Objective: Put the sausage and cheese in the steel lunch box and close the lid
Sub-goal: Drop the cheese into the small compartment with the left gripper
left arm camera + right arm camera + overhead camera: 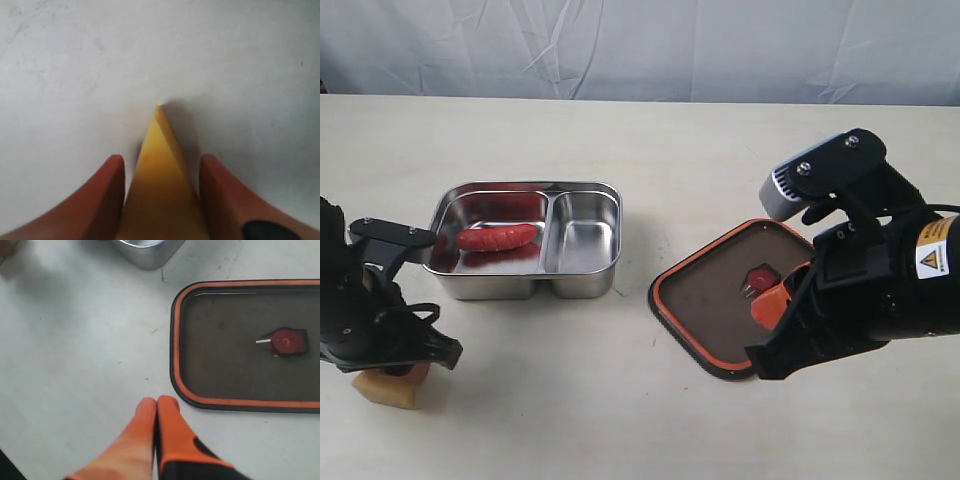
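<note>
Pale-yellow triangular toy cheese wedge (pixel 388 388), near the table (pixel 650 130) corner beside the left arm, straddled by left gripper (pixel 157 162); contact uncertain. Empty right gripper (pixel 157 402) pinched together. Wedge probably light, rigid, slippery: grip flat sides.

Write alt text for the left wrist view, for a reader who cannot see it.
A pale-yellow cheese wedge lies on the pale table, its sharp tip pointing away from the camera. The left gripper straddles it, one orange-red finger close on each side; whether they touch the cheese cannot be told.
</note>
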### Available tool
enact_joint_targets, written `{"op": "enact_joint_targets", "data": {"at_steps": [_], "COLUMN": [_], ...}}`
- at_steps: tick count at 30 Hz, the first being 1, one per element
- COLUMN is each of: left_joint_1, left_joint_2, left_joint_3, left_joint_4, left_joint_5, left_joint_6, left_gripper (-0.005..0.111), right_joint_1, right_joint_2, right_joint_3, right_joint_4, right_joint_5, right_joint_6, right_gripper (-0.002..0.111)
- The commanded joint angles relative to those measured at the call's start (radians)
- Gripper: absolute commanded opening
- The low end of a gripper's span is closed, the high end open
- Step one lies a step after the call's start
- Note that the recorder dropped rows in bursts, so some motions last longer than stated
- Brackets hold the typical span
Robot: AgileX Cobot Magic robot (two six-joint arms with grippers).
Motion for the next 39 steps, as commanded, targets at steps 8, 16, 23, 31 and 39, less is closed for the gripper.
{"op": "enact_joint_targets", "data": {"at_steps": [8, 16, 23, 31, 39], "left_joint_1": [0.005, 0.005, -0.006, -0.046, -0.046], "left_joint_2": [-0.329, -0.270, 0.009, 0.183, 0.253], "left_joint_3": [-0.018, -0.245, -0.402, -0.489, -0.564], "left_joint_4": [-0.118, -0.494, -0.719, -0.790, -0.802], "left_joint_5": [0.125, -0.032, -0.045, -0.151, -0.098], "left_joint_6": [0.058, 0.397, 0.630, 0.705, 0.707], "left_gripper": [0.000, 0.000, 0.000, 0.000, 0.035], "right_joint_1": [0.002, 0.002, 0.002, 0.002, 0.002], "right_joint_2": [-0.010, -0.010, -0.010, -0.010, -0.010], "right_joint_3": [0.002, 0.002, 0.002, 0.002, 0.002], "right_joint_4": [-0.012, -0.016, -0.016, -0.018, -0.064], "right_joint_5": [-0.018, -0.035, -0.033, 0.010, 0.017], "right_joint_6": [0.001, 0.001, 0.003, 0.018, 0.072], "right_gripper": [0.000, 0.000, 0.000, 0.000, 0.000]}}
